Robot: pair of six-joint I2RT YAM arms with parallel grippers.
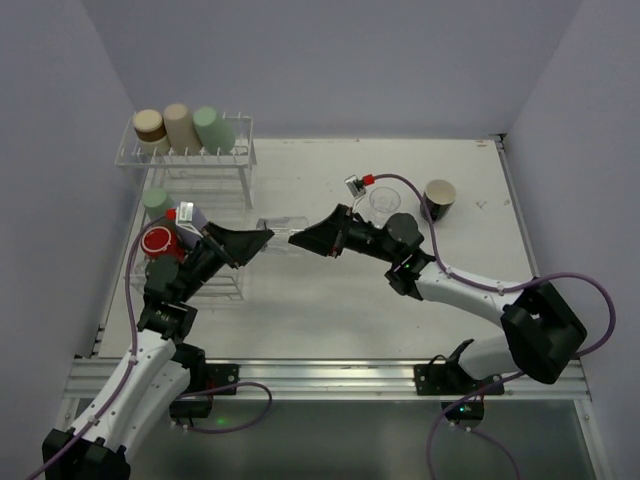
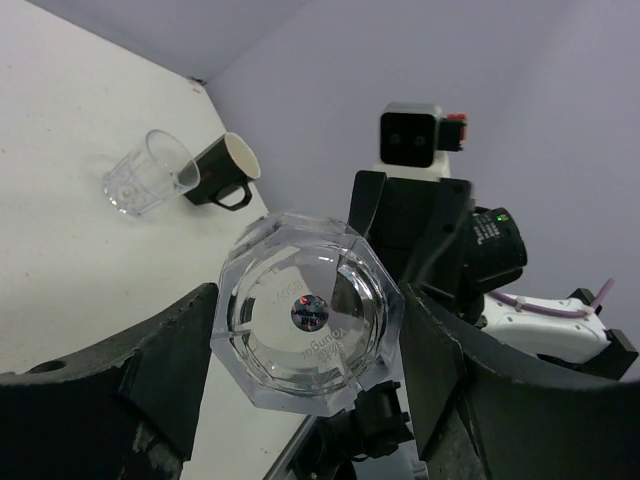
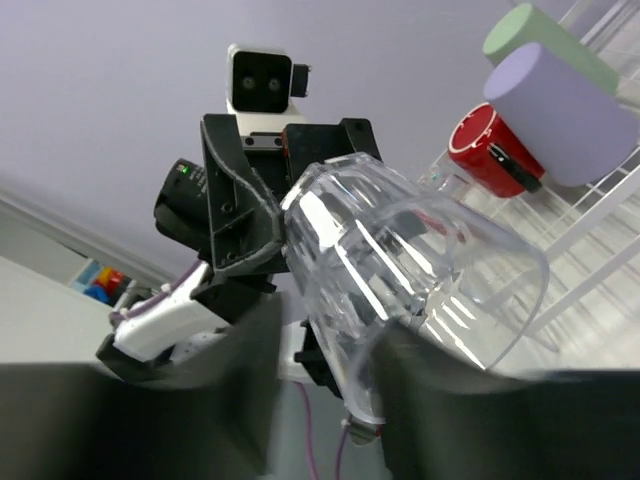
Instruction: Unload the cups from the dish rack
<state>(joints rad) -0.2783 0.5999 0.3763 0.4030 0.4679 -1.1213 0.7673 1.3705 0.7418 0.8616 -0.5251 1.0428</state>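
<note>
A clear glass tumbler (image 1: pixel 283 225) hangs in the air between my two grippers, lying on its side. My left gripper (image 1: pixel 264 238) is shut on its thick base, which fills the left wrist view (image 2: pixel 305 315) with both fingers against it. My right gripper (image 1: pixel 304 236) has its fingers either side of the tumbler's mouth end (image 3: pixel 400 270); they are blurred and look slightly apart from it. The white dish rack (image 1: pixel 235 185) stands at the left. Its raised shelf holds tan-brown (image 1: pixel 150 125), beige (image 1: pixel 181 127) and green (image 1: pixel 212 128) cups.
The rack's base holds a green cup (image 1: pixel 156 203), a purple cup (image 1: pixel 193 215) and a red cup (image 1: pixel 160 243), close to my left arm. A second clear glass (image 1: pixel 384 203) and a black cup with a cream inside (image 1: pixel 438 198) stand on the table at the right.
</note>
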